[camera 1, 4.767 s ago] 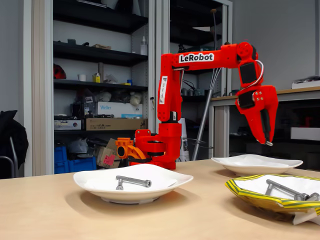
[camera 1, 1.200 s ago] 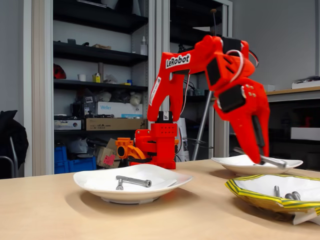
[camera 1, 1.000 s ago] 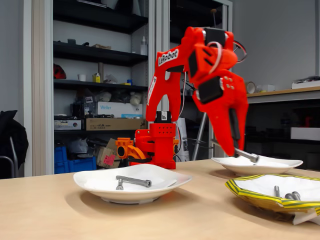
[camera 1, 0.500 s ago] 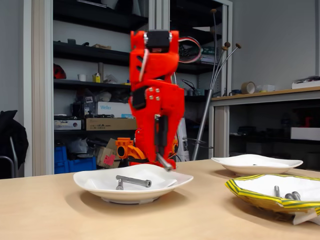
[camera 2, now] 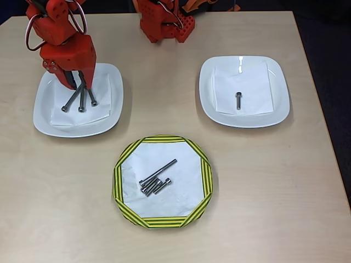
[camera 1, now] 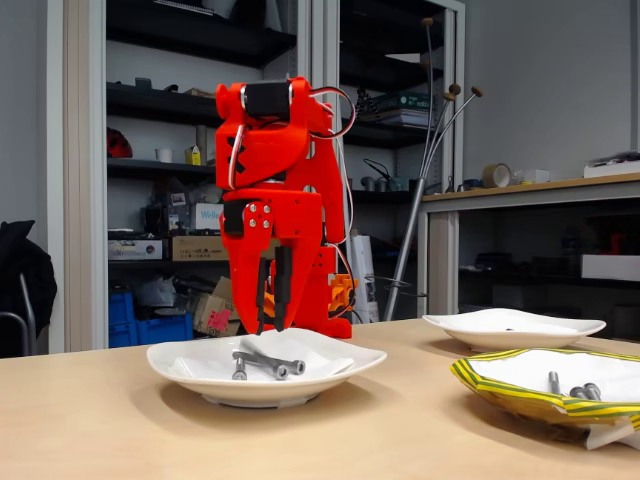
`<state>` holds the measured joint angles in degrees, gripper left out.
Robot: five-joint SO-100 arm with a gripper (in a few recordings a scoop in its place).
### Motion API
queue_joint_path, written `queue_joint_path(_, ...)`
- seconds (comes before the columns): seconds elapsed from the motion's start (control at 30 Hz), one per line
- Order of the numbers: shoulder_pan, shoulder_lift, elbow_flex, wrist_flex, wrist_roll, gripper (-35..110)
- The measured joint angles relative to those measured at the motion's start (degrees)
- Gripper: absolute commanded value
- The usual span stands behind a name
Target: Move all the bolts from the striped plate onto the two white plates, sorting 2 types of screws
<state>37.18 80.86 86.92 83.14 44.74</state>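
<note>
My red gripper (camera 2: 79,85) hangs open just above the left white plate (camera 2: 41,109), its fingers apart over the plate's back part (camera 1: 272,322). Three long bolts (camera 2: 81,101) lie fanned out on that plate (camera 1: 170,365), just below the fingertips, and show there as grey rods (camera 1: 268,364). The right white plate (camera 2: 277,104) holds one short bolt (camera 2: 238,100). On the striped plate (camera 2: 118,181) at the front lie one long bolt (camera 2: 160,170) and several short ones (camera 2: 154,187). That striped plate (camera 1: 500,392) sits low right, with the right white plate (camera 1: 560,330) behind it.
The arm's red base (camera 2: 164,24) stands at the table's back edge, between the two white plates. White paper lines each plate. The table's right edge (camera 2: 321,137) drops to dark floor. Shelves (camera 1: 190,110) and a bench (camera 1: 590,185) stand behind the table.
The arm swung left from above the striped plate to the left white plate with a long bolt in its fingers. That bolt now lies on the plate and the gripper has opened.
</note>
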Motion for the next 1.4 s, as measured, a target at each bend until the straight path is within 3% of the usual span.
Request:
queue_joint_path(0.27, -5.8, 1.3, -0.6, -0.7, 1.7, 6)
queue_joint_path(0.63, -23.1, -3.9, -11.0, -10.0, 6.5, 1)
queue_joint_path(1.13, -37.1, -7.1, -12.5, -15.2, 50.4, 9)
queue_joint_path(1.4, -39.2, -10.0, -12.0, -20.0, 61.2, 12)
